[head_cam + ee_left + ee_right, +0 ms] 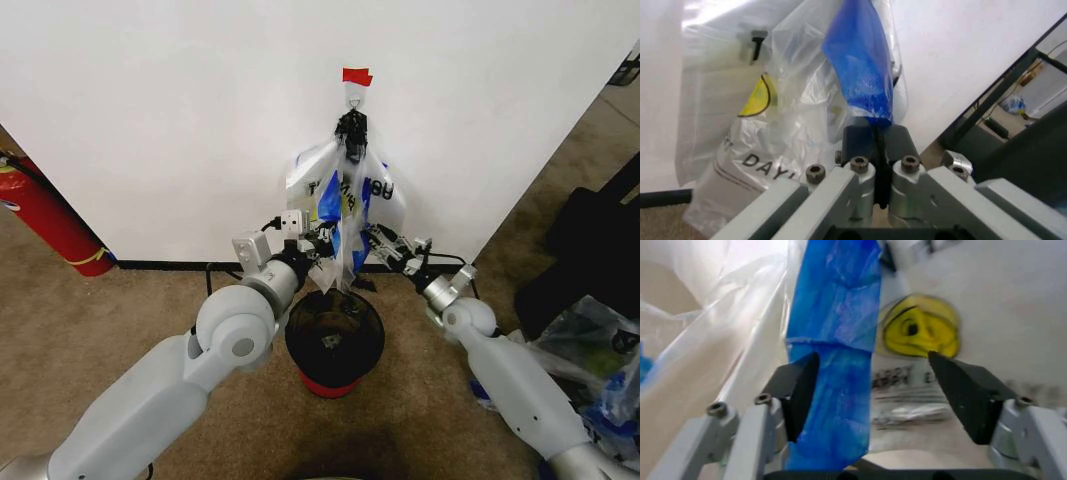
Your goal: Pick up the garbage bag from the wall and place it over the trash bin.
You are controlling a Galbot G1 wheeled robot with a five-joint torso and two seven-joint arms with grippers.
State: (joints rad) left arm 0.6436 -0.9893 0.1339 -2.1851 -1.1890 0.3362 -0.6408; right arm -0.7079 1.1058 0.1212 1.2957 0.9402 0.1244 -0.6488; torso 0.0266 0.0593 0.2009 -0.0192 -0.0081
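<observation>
The garbage bag [345, 200] hung from a dark clip [351, 127] on the white wall [180, 110], under a strip of red tape [357, 75], with its lower end dangling just above the mouth of the trash bin [334, 340] on the carpet [90, 320]. It was thin, translucent white film, creased and gathered into loose folds, with black lettering, a yellow smiley and a long blue patch running down its middle.

The left gripper [880, 150] was clenched on the bottom tip of the blue fold, its jaws pressed together with the plastic pinched between them. The right gripper [870, 390] stood at the bag from the other side with its jaws spread wide, the blue strip and the printed panel lying between them but not squeezed.

The main risk, as I judged it, was the film itself: pinched at a single point and fixed at the clip above, it could stretch or tear if pulled down or sideways before the top came free. The clip might also hold on and let the plastic slip out of the left jaws. The right jaws, if they closed, could catch several layers at once and leave the bag's mouth shut, so that it would not spread over the bin's rim. The bin looked light and stood between the two arms, so a nudge could shift or tip it.
</observation>
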